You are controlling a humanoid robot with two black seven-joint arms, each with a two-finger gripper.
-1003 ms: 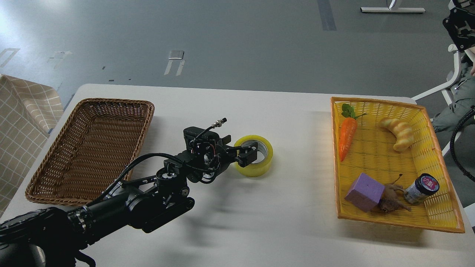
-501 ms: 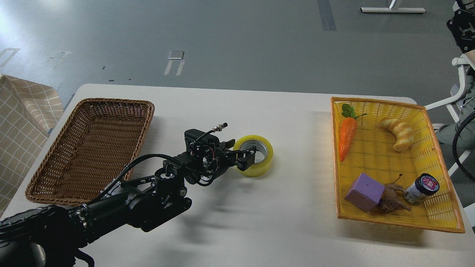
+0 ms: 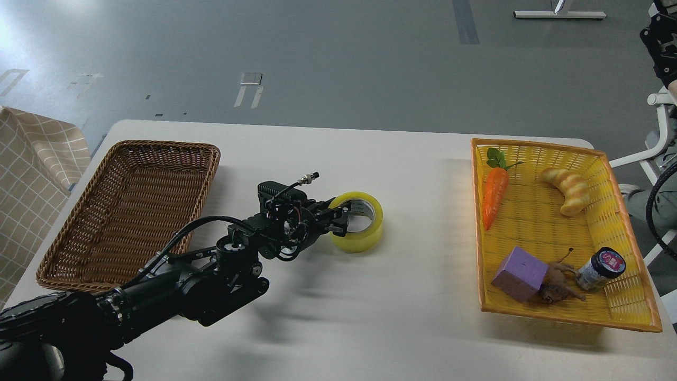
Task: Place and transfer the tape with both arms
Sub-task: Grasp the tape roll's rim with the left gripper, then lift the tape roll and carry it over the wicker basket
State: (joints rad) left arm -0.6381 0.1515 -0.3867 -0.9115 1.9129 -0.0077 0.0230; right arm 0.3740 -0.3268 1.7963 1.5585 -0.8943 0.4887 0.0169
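The tape (image 3: pixel 366 236), a yellow roll with a whitish core, lies flat near the middle of the white table (image 3: pixel 370 323). My left arm reaches in from the lower left. Its gripper (image 3: pixel 342 220) is at the roll's left wall, one finger inside the core and one outside, shut on the wall. The roll is still on the table. My right arm and gripper are out of view.
A brown wicker basket (image 3: pixel 210 169) stands at the left. A yellow basket (image 3: pixel 479 248) at the right holds a carrot (image 3: pixel 494 197), a bread roll (image 3: pixel 568 190), a purple block (image 3: pixel 520 274), a brown toy (image 3: pixel 558 287) and a dark-lidded jar (image 3: pixel 603 269).
My left gripper has drawn back a little to the left, and the tape has moved left with it.
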